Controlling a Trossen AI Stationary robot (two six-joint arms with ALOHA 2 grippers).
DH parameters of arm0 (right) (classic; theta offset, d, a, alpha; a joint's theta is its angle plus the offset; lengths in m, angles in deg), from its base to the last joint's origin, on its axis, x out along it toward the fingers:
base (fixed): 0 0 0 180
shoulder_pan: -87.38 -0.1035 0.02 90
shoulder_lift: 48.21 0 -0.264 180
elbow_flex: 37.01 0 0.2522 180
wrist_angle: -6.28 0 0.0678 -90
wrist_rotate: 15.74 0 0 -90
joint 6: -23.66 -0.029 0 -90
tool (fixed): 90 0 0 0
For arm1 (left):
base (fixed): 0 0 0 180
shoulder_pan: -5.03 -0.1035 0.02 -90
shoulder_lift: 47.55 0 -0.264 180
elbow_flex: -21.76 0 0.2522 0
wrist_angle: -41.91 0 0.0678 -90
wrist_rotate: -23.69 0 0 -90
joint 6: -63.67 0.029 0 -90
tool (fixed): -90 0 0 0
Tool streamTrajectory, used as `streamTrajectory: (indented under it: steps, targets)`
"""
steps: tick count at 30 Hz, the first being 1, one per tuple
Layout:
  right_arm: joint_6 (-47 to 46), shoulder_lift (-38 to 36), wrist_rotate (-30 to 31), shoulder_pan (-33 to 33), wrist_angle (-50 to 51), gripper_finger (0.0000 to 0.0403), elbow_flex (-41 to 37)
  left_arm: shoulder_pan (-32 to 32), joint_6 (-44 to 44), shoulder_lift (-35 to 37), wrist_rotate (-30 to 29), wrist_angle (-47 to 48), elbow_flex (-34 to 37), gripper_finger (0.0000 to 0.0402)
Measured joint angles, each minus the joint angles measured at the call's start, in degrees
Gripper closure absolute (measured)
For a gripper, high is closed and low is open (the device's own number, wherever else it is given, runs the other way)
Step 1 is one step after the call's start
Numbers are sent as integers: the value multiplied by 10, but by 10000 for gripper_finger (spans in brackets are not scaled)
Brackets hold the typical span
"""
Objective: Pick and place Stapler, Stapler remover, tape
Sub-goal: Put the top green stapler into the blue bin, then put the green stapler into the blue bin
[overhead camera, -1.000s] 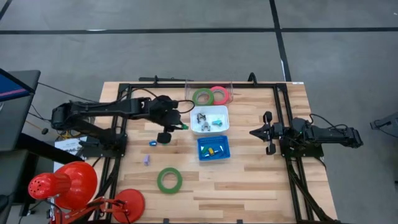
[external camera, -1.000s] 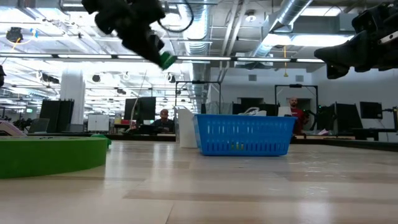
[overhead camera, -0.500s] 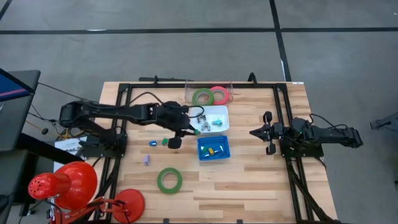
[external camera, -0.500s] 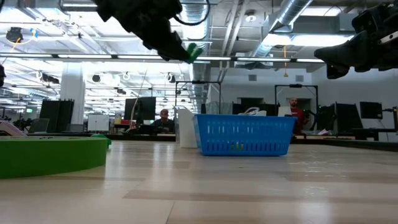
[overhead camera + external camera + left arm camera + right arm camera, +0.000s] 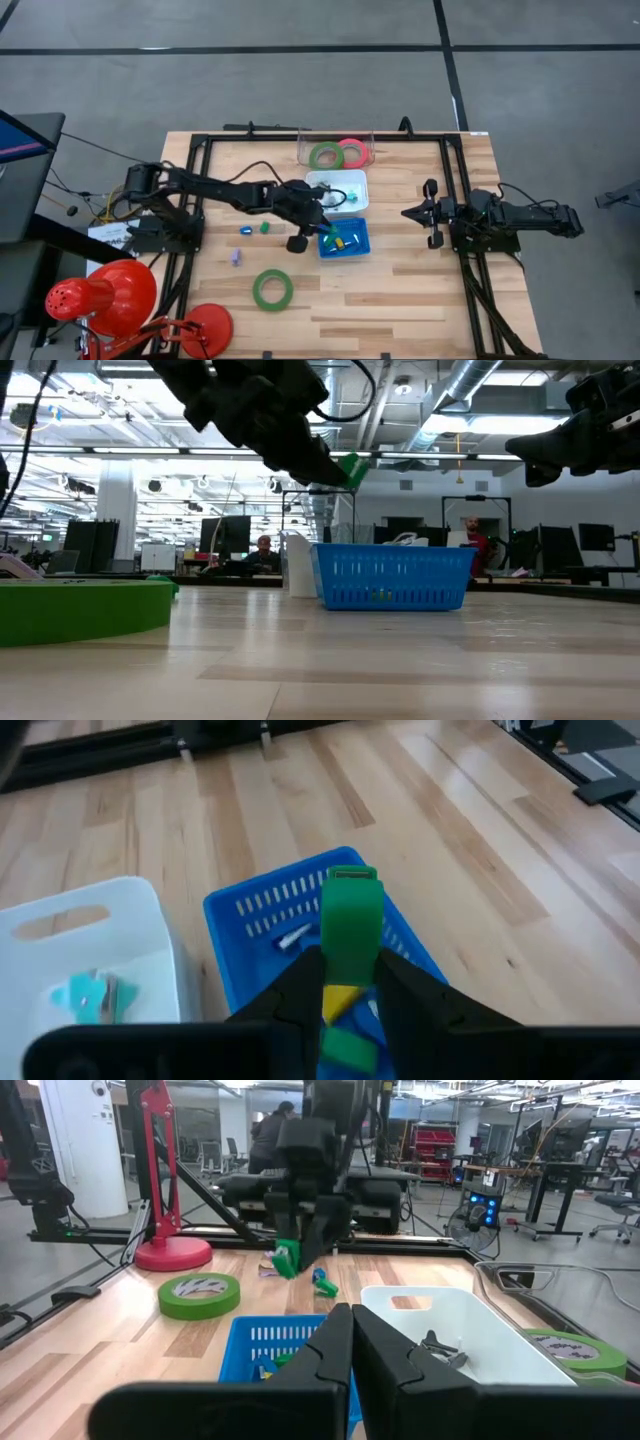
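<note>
Left gripper [image 5: 350, 982] is clamped on a small green stapler [image 5: 351, 925], fingers pinching its rear end, long axis running straight out ahead of the fingers. It hangs in the air over the far-left corner of the blue basket [image 5: 357, 244]; the low view shows it held well above the basket rim, tilted nose-down. The basket lies directly ahead of and below the held piece, so my read is a short reach forward, then release. The basket already holds a few small coloured pieces, yellow and green among them.

Beside the basket is the white bin [image 5: 350, 180] with a metal-looking item and a teal piece inside. On the table left of the basket are loose small pieces, one green piece [image 5: 264, 227] and one blue piece [image 5: 245, 230]. A green tape ring [image 5: 272, 289] lies nearer the front edge.

Farther back, a green tape ring and a pink-red one sit in the clear holder [image 5: 371, 143].

Right gripper [image 5: 408, 212] is fully shut, empty, parked well apart on the right side. The left arm is clearly the working one.
</note>
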Motion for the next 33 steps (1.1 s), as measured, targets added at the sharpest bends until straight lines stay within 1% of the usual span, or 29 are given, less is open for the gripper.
streamTrajectory:
  steps: [8, 13, 17, 21, 29, 33]
  targets:
    - [0, 0, 0, 0, 0, 402, 0, 0, 0, -63, 0, -110, 0, 327]
    - [0, 0, 0, 0, 0, 402, 0, 0, 0, -79, -1, -125, 0, 327]
    - [0, 0, 0, 0, 0, 402, 0, 1, -13, -79, -1, -126, 0, 316]
    - [0, 0, 0, 0, 0, 402, 0, 1, -42, -79, -2, -126, 0, 287]
    - [0, 0, 0, 0, 0, 402, 0, 1, -58, -79, -7, -126, 0, 196]
    - [0, 0, 0, 0, 0, 402, 0, 1, -69, -78, -7, -126, 0, 162]
